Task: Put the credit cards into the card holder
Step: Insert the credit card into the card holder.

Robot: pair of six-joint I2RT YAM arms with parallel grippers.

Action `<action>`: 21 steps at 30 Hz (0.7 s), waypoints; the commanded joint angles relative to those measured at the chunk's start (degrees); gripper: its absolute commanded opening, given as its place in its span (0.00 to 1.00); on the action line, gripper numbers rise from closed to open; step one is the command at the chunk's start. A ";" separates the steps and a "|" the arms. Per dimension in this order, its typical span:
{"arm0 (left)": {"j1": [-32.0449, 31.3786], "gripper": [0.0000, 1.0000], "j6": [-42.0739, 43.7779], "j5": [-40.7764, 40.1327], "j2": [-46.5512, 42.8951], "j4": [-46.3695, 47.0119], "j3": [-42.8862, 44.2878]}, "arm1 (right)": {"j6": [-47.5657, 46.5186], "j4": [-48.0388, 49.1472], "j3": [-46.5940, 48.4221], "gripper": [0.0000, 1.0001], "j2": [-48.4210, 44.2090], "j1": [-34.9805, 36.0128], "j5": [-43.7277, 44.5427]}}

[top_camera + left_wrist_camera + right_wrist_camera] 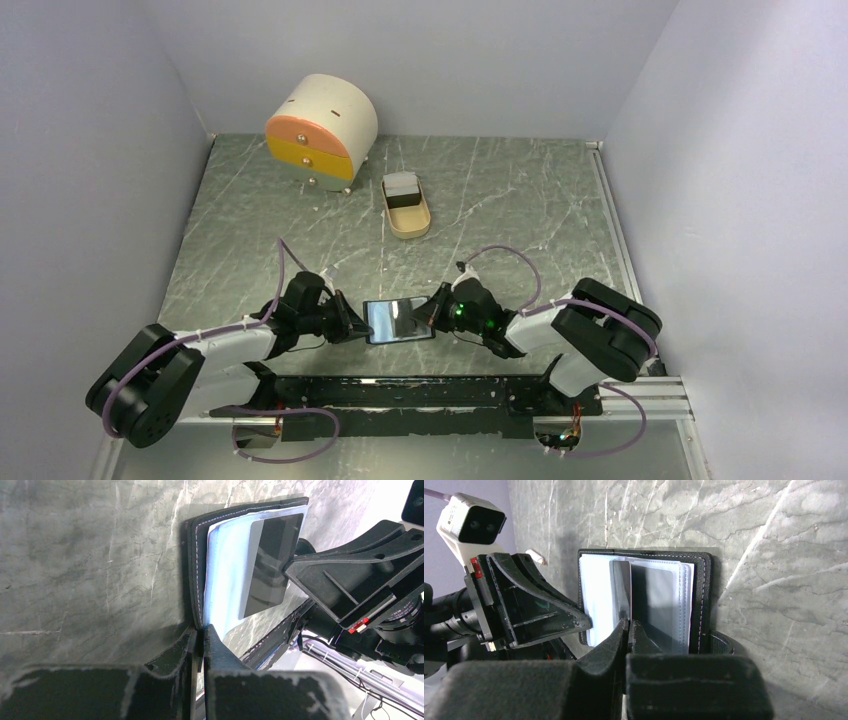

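The card holder lies open near the table's front edge, black cover with a pale blue inner face and clear sleeves. My left gripper is shut on its left edge; the left wrist view shows the jaws pinching the black cover. My right gripper is shut on a dark credit card held against the open holder. In the right wrist view my gripper grips this card on edge over the sleeves. A white card and a black card lie in the tan tray.
A tan oval tray stands behind the holder at mid table. A round cream drawer unit with pink and yellow drawer fronts stands at the back left. Grey walls close in the table on three sides.
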 commanded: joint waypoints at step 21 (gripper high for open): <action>0.23 0.09 -0.57 2.04 0.00 2.05 -0.05 | 0.46 -0.01 1.84 0.10 3.00 3.10 0.18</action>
